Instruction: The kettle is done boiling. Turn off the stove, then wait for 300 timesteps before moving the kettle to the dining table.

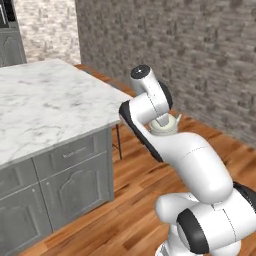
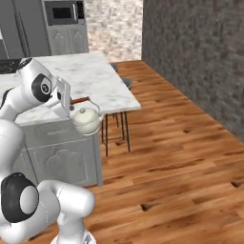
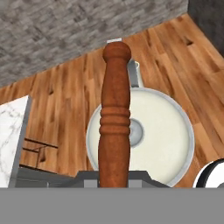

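- Kettle (image 2: 86, 121) hangs from my gripper (image 2: 71, 104) by its brown handle (image 3: 114, 118), jaws clamped on it, left of centre in the right base view.
- Beyond, I see the table (image 2: 102, 83) edge at upper left, with a stool (image 2: 125, 86) tucked beside it.

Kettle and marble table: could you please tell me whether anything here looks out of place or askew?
Nothing looks spilled or damaged. The kettle hangs upright by its reddish-brown handle from the end effector, in the air off the corner of the marble dining table, above the wooden floor.
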Controlling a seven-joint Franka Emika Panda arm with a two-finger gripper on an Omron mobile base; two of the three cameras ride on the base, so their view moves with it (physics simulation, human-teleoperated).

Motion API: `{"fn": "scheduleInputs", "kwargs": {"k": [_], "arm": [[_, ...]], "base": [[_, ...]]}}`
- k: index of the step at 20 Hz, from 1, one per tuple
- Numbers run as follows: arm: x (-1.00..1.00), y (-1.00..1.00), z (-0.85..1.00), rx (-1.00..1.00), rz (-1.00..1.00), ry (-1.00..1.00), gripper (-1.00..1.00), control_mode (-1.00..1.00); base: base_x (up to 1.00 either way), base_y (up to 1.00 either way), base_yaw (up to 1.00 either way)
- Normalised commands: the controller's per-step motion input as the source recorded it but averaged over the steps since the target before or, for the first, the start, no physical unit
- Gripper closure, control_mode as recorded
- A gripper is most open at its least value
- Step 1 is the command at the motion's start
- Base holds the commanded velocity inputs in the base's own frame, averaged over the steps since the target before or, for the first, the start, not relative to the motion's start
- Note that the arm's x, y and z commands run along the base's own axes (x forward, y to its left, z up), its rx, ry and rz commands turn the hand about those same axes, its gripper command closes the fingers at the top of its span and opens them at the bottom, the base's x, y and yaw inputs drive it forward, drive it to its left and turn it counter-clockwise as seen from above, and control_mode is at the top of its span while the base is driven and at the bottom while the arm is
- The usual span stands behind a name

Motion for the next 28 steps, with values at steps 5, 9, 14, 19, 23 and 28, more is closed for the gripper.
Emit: {"fn": "scheduleInputs", "kwargs": {"k": [5,9,14,19,23,28], "arm": [[0.0,0.0,0.0,0.0,0.0,0.0,1.0,1.0],[0.0,0.0,0.0,0.0,0.0,0.0,1.0,1.0],[0.0,0.0,0.0,0.0,0.0,0.0,1.0,1.0],[0.0,0.0,0.0,0.0,0.0,0.0,1.0,1.0],[0.0,0.0,0.0,0.0,0.0,0.0,1.0,1.0],[0.0,0.0,0.0,0.0,0.0,0.0,1.0,1.0]], "base": [[0.59,-0.33,0.25],[0.59,-0.31,0.24],[0.63,-0.29,0.23],[0.64,-0.31,0.23],[0.64,-0.29,0.23],[0.65,-0.3,0.23]]}}
